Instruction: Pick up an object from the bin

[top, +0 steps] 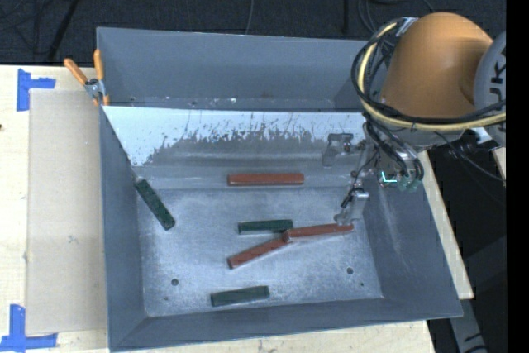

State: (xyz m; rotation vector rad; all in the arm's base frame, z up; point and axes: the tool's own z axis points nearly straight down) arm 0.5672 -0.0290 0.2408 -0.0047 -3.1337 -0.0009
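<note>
Camera view put the end effector (350,209), apart or together I could not tell, over the right-hand red-brown bar (318,231), which it needed to straddle squarely before lifting.

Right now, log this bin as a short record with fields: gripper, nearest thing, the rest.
arm: gripper low in the bin, right of centre
nearest: right red-brown bar, its right end at the gripper
meeting it end to end: lower red-brown bar
toward the back: back red-brown bar
green: centre green bar; left green bar; front green bar
</note>
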